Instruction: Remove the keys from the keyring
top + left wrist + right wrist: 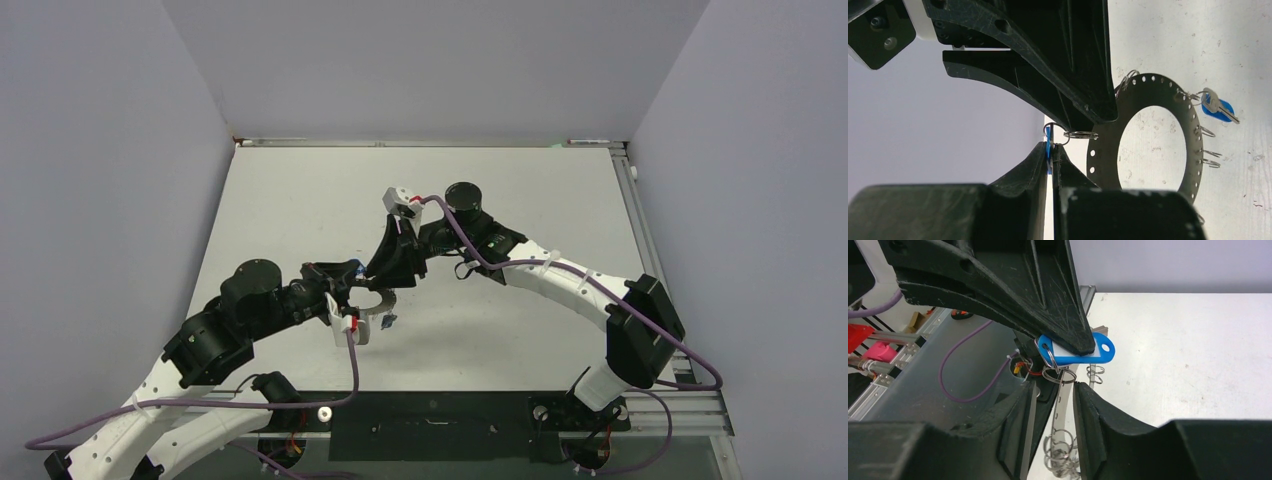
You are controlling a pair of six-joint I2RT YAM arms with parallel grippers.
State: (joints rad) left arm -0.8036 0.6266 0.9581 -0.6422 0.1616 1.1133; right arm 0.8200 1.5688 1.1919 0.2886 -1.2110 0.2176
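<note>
The keyring (pixel 1153 87) is a flat grey ring with holes around its rim and small wire loops (pixel 1205 132). My left gripper (pixel 1050 147) is shut on a blue plastic key tag (pixel 1098 352), which hangs from a split ring (pixel 1080 134) on the keyring's rim. My right gripper (pixel 1055 390) is open, its jaws either side of the keyring's edge (pixel 1063 400) with a gap on both sides. A silvery key with a blue tag (pixel 1215 105) hangs on the far rim. In the top view both grippers, left (pixel 355 288) and right (pixel 388 278), meet over the keyring (pixel 380 308).
Several loose wire loops (pixel 1060 455) cluster on the rim below my right jaws. The table's metal rail (pixel 660 400) and purple cables (pixel 350 370) run along the near edge. Grey walls close in the left, back and right sides.
</note>
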